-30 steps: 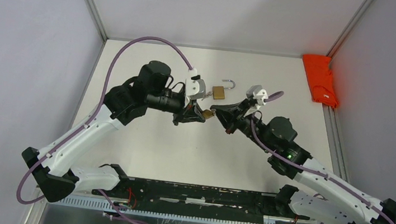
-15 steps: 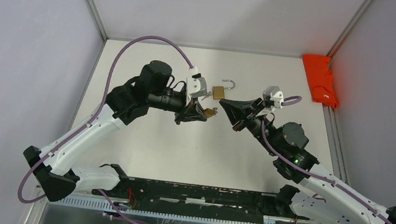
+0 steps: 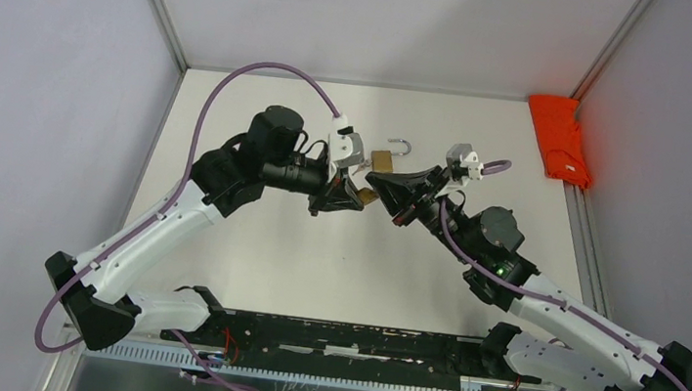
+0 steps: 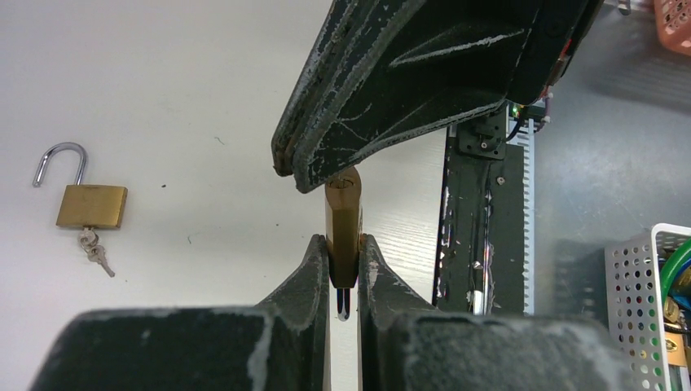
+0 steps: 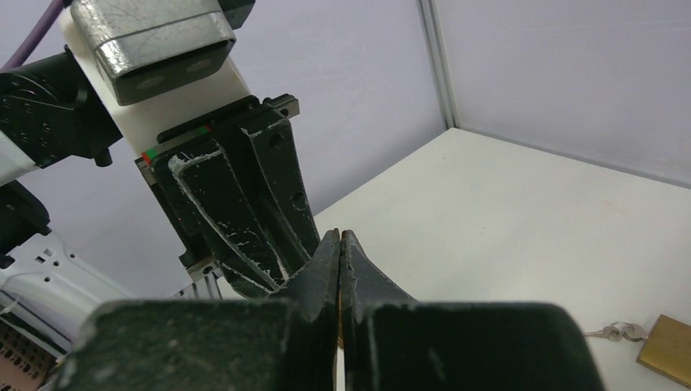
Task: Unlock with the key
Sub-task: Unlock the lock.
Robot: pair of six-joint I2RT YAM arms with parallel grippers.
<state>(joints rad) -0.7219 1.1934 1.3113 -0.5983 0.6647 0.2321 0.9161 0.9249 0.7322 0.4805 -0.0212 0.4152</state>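
left claw [image 4: 343, 244] clamping smooth brass padlock [image 4: 343, 204], scuffed right claw [image 5: 340, 236] pinched shut

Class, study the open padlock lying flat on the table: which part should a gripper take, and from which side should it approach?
Probably best to take the open padlock by its brass body, from straight above, pinching across the two bare side edges. It lies flat; the shackle occupies one end and the key the other, so only those parallel sides are free.
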